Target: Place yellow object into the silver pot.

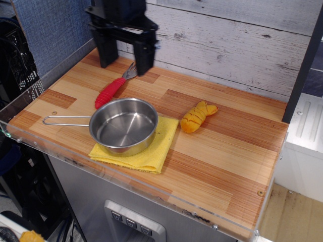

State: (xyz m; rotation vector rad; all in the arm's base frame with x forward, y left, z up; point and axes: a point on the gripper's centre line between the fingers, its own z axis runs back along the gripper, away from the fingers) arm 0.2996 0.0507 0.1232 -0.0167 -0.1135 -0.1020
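Your wooden table (222, 151) is the workspace. The gripper (125, 63) hangs at the back left, jaws spread wide and empty. The silver pot (123, 125) sits on a yellow cloth (156, 151), probably so it won't slide. The yellow object (197, 116) lies just right of the cloth, easy to grab. The red-handled fork (112, 90) isn't part of this.

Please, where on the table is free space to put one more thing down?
Bare wood lies right of the yellow object to the table edge, and in front of it. Crowded: the silver pot on the cloth, the fork, the open claw.
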